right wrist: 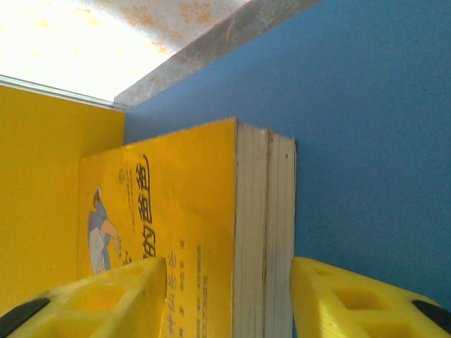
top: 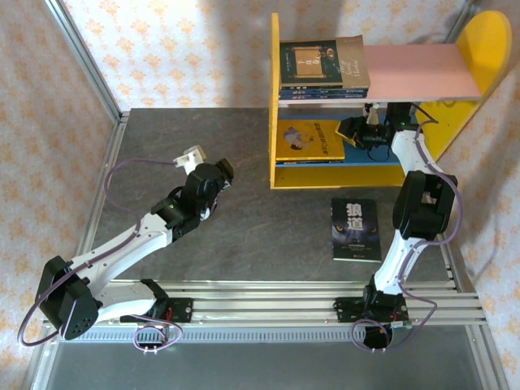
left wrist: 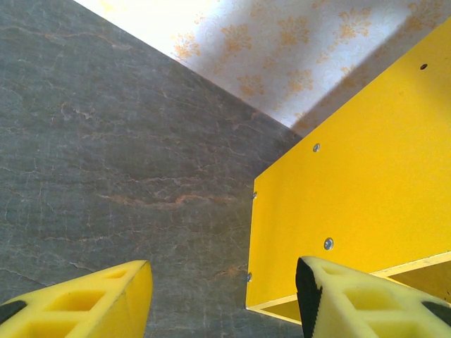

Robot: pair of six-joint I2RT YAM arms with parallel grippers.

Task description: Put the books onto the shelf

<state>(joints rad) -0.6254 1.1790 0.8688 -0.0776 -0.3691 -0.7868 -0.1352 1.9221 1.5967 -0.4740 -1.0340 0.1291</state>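
The shelf [top: 275, 97] stands at the back right, with a pink board [top: 414, 71] above a blue board [top: 382, 154]. A stack of books [top: 323, 67] lies on the pink board. A yellow book [top: 307, 140] lies on another one on the blue board [right wrist: 366, 141]. My right gripper [top: 351, 130] reaches in there. Its jaws [right wrist: 229, 296] are open astride the page edges of the yellow book [right wrist: 176, 211], one finger off the cover. A dark blue wolf-face book [top: 356, 229] lies on the table. My left gripper [top: 210, 160] hovers open and empty left of the shelf.
In the left wrist view my open left gripper [left wrist: 222, 296] faces the shelf's yellow side panel [left wrist: 352, 190] over grey tabletop [left wrist: 106, 155]. Patterned walls close the back and sides. The right arm [top: 422, 203] stretches past the wolf-face book.
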